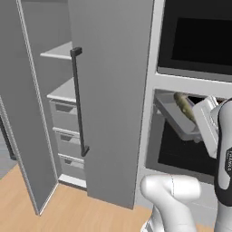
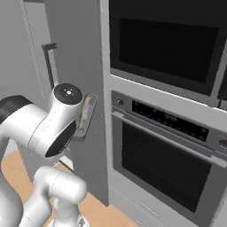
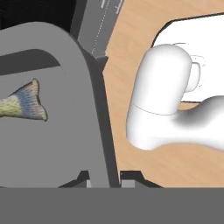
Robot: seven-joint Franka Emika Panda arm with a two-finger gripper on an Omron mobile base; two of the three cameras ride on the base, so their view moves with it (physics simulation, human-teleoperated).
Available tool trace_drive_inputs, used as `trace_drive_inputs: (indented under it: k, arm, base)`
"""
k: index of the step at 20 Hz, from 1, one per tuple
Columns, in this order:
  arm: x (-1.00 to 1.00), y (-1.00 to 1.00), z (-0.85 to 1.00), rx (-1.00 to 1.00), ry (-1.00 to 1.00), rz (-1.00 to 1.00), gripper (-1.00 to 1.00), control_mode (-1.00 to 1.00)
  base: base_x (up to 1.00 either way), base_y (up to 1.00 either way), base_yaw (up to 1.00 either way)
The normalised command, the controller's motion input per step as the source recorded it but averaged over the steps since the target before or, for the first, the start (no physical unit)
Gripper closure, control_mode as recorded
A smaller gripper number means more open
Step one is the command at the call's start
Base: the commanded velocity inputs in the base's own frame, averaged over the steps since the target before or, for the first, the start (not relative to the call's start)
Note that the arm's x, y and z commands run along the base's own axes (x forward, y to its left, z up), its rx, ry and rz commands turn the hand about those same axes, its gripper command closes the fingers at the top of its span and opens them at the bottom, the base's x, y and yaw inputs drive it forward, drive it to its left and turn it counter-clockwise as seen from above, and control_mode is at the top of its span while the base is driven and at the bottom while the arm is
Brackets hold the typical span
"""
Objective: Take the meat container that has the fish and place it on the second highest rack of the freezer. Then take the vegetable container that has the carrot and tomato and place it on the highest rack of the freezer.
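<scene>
My gripper (image 3: pixel 106 180) is shut on the rim of the dark-grey meat container (image 3: pixel 48 127), one finger on each side of its wall. The olive-tan fish (image 3: pixel 22 104) lies inside, only its tail end showing. In the left base view the meat container (image 1: pixel 173 114) hangs tilted in the air with the fish (image 1: pixel 183 105) in it, in front of the oven and right of the freezer. The freezer (image 1: pixel 111 90) stands with its door open; the highest rack (image 1: pixel 59 50) and the second white rack (image 1: pixel 63 90) are bare. The vegetable container, carrot and tomato are out of view.
A dark bar handle (image 1: pixel 78 99) runs down the closed neighbouring door, which stands between the tray and the shelves. Grey drawers (image 1: pixel 65 118) sit under the racks. A black-glass oven (image 2: pixel 164 155) fills the wall to the right. Wooden floor (image 1: pixel 68 208) lies below.
</scene>
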Motion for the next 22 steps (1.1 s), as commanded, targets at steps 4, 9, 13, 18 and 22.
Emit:
trace_drive_inputs:
  k: [4,9,13,18,22]
  arm:
    - [0.0,0.0,0.0,0.0,0.0,0.0,1.0,1.0]
    - [0.0,0.0,0.0,0.0,0.0,0.0,1.0,1.0]
    - [0.0,0.0,0.0,0.0,0.0,0.0,1.0,1.0]
    - [0.0,0.0,0.0,0.0,0.0,0.0,1.0,1.0]
    - [0.0,0.0,0.0,0.0,0.0,0.0,1.0,1.0]
  base:
    - [0.16,1.0,0.34]
    - [0.44,0.72,0.14]
    - [0.62,0.25,-0.01]
    - [0.49,0.26,-0.04]
    - [0.6,0.35,-0.03]
